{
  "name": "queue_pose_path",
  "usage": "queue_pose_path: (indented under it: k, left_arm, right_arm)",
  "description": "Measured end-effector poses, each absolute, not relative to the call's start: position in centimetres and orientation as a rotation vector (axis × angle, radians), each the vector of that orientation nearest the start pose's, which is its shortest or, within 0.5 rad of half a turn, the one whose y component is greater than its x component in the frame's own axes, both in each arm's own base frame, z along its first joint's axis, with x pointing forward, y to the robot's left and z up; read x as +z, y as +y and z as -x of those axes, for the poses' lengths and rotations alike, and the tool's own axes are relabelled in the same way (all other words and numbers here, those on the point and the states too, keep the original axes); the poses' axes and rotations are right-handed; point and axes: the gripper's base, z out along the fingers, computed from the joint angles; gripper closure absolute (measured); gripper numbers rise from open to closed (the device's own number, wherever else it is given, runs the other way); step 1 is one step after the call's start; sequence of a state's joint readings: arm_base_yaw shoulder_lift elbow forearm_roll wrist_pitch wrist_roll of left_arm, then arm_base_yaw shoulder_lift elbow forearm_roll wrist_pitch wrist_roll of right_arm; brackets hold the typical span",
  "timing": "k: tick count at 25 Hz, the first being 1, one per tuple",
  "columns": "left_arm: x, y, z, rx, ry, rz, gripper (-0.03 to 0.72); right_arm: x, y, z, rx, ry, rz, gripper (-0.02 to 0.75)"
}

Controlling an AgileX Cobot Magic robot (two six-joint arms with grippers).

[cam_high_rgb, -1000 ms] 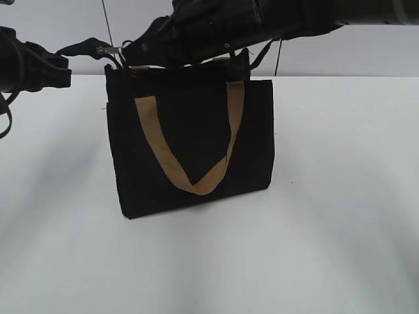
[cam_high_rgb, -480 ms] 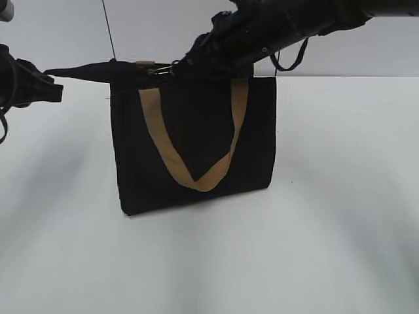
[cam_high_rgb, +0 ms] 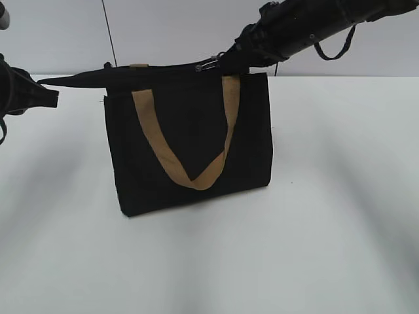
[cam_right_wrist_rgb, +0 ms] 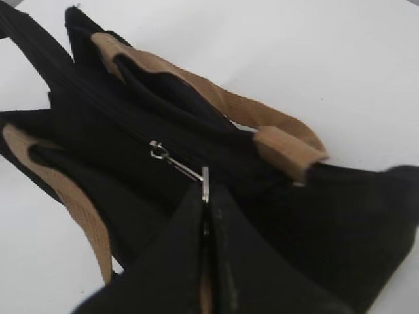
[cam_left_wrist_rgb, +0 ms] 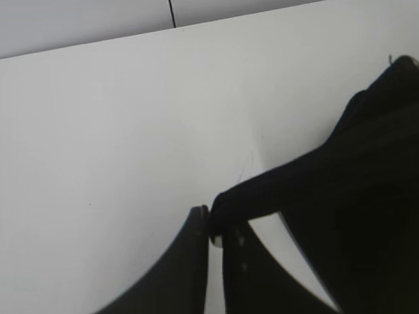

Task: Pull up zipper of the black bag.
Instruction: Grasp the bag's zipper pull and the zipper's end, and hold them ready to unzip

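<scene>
The black bag (cam_high_rgb: 190, 150), boxy matte fabric, stands upright at frame centre on the white table (cam_high_rgb: 340, 216). Its zipper (cam_high_rgb: 207, 65) runs left-right along the top edge; the silver pull sits upper centre-right, pinched by the right gripper (cam_high_rgb: 226, 62). The left gripper (cam_left_wrist_rgb: 215, 226) clamps the fabric tail (cam_left_wrist_rgb: 275, 186) at far left. 2 tan webbing handles (cam_high_rgb: 190, 173) droop.

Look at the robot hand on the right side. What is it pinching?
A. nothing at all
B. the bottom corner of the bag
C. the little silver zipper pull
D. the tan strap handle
C: in the right wrist view the right gripper is closed on the silver zipper pull along the top of the black bag, while the tan strap handle lies free beside it.
</scene>
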State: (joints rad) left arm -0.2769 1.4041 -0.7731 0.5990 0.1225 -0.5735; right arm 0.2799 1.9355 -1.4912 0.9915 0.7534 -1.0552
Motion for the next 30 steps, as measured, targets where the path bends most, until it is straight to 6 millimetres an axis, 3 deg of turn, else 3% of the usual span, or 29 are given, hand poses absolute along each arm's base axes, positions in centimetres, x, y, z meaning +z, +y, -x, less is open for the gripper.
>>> queue_pose_path:
  k: [9,30]
  left_arm:
    - [24.2,-7.3,-28.0,-0.082,2.208,-0.256,0.668]
    - [24.1,-7.3,-28.0,-0.093,2.212,-0.240,0.668]
  right_arm:
    - [25.5,14.1,-40.4,0.697,2.213,0.812,0.753]
    - [25.3,13.7,-40.4,0.653,2.234,0.843,0.738]
